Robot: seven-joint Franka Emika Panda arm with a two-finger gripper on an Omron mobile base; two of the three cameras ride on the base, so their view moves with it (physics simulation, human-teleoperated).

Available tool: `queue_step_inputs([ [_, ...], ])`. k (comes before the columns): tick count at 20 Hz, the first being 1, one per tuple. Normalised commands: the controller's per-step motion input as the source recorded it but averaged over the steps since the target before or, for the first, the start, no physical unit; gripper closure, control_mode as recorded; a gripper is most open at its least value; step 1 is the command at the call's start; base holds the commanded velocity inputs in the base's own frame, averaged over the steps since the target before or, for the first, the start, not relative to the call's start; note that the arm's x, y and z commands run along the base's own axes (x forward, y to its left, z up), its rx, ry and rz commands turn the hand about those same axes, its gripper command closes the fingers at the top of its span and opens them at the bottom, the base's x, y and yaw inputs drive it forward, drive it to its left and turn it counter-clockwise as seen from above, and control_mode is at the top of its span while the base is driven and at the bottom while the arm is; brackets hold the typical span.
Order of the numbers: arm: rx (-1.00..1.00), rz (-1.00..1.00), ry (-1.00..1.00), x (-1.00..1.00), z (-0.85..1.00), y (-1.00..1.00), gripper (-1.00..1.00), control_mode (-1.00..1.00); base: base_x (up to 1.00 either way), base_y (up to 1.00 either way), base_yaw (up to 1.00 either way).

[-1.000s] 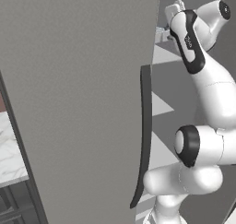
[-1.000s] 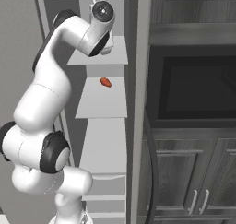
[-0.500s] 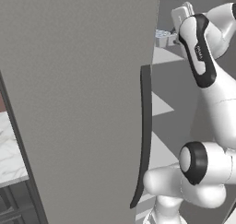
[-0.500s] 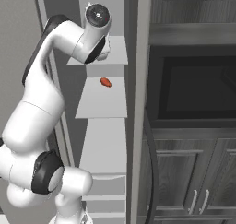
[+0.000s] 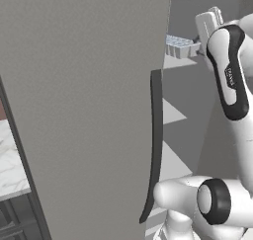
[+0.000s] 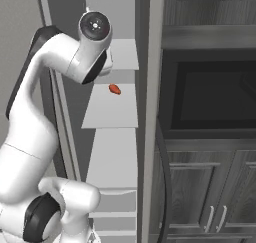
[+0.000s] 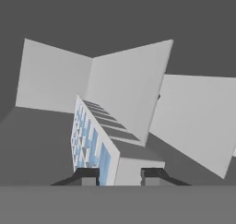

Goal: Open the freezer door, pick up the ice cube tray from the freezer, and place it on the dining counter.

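Left base view: the freezer door point(image 5: 84, 105) stands swung open across the left, its dark bar handle point(image 5: 154, 145) at 6 o'clock from the ice cube tray point(image 5: 180, 45). That tray sits at 1 o'clock of the frame, touching the gripper point(image 5: 201, 34), above a white shelf point(image 5: 170, 61). Hand view: the ice cube tray point(image 7: 90, 142) runs up from between the fingertips point(image 7: 87, 176), jaws narrowed and clamped on its near end. Right base view: a small red item point(image 6: 114, 89) lies on a freezer point(image 6: 112, 152) shelf at 12 o'clock.

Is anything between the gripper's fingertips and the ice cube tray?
No: in the hand view the gripper is shut on the ice cube tray, its rim directly between the fingertips.
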Motion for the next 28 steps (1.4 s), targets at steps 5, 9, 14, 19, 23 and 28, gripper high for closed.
queue_step_inputs([
  [5, 0.00, -0.03, 0.00, -0.76, 0.00, -0.02, 1.00, -1.00, 0.00, 0.00, 0.00],
  [9, 0.00, -0.01, -0.01, -0.78, 0.00, -0.10, 1.00, -1.00, 0.00, 0.00, 0.00],
  [14, 0.02, -0.01, 0.00, -0.74, 0.00, -0.09, 1.00, -1.00, 0.00, 0.00, 0.00],
  [19, 0.03, -0.01, 0.00, -0.61, 0.00, 0.00, 1.00, -1.00, 0.00, 0.00, 0.00],
  [23, 0.04, -0.02, 0.01, -0.55, 0.00, 0.00, 1.00, -1.00, 0.00, 0.00, 0.00],
  [28, 0.04, -0.03, 0.04, -0.57, 0.00, 0.00, 1.00, -1.00, 0.00, 0.00, 0.00],
])
